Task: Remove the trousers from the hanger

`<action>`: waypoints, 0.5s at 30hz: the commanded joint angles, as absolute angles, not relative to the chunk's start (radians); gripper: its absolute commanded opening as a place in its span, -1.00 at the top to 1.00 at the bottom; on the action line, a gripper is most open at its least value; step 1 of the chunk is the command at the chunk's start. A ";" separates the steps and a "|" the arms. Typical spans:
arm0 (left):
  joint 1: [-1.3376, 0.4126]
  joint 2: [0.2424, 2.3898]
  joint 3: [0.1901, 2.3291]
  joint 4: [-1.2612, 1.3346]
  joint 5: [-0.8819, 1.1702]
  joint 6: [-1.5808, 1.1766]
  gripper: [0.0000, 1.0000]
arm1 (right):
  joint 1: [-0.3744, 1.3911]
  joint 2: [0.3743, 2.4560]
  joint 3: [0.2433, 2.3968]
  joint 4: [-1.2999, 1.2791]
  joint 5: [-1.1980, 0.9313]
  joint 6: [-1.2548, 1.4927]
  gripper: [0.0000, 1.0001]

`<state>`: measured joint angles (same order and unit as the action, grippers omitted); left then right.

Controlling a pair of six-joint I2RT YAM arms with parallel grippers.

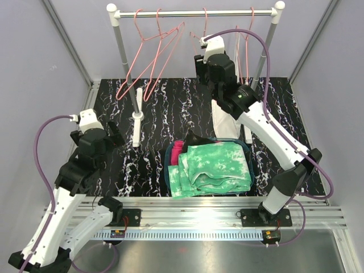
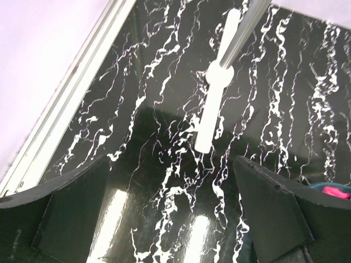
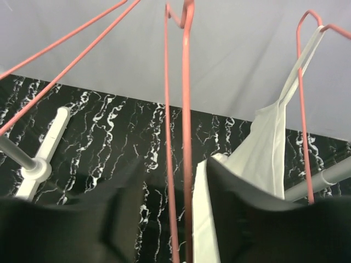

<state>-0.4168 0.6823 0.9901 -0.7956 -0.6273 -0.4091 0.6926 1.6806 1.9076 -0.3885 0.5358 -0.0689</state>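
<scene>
Three trousers lie in a dark basket [image 1: 168,170] at the front centre: green-and-white tie-dye [image 1: 216,168] on top, magenta [image 1: 176,151] at the left, black [image 1: 196,139] behind. A bit of magenta [image 2: 335,190] shows in the left wrist view. My right gripper [image 1: 203,63] is raised under the rail, open [image 3: 175,170], with the two wires of an empty pink hanger [image 3: 186,109] between its fingers. A white garment [image 3: 263,148] hangs on the pink hanger to its right [image 1: 224,122]. My left gripper [image 1: 114,133] is open and empty [image 2: 170,181], high over the table at the left.
A white clothes rail [image 1: 196,12] spans the back, with two empty pink hangers [image 1: 151,62] at its left. The rack's white foot [image 1: 137,128] stands just ahead of my left gripper [image 2: 216,82]. The black marbled table is walled by grey panels.
</scene>
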 commanded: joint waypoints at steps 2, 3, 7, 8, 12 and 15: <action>-0.411 0.666 0.996 -0.706 -0.617 -0.328 -0.98 | 0.692 1.595 1.891 -0.376 0.508 -0.031 -0.21; -0.410 0.663 0.997 -0.678 -0.614 -0.305 -0.98 | 0.692 1.568 1.890 -0.385 0.491 -0.025 -0.21; -0.388 0.620 0.960 -0.574 -0.568 -0.190 -0.98 | 0.692 1.447 1.838 -0.472 0.419 -0.006 -0.70; -0.370 0.609 0.954 -0.557 -0.552 -0.180 -0.98 | 0.692 1.413 1.819 -0.485 0.398 -0.006 -0.98; -0.334 0.545 0.920 -0.489 -0.525 -0.141 -0.98 | 0.690 1.252 1.737 -0.589 0.354 0.030 -0.99; -0.330 0.503 0.910 -0.497 -0.554 -0.129 -0.98 | 0.692 1.094 1.680 -0.704 0.428 0.063 -0.99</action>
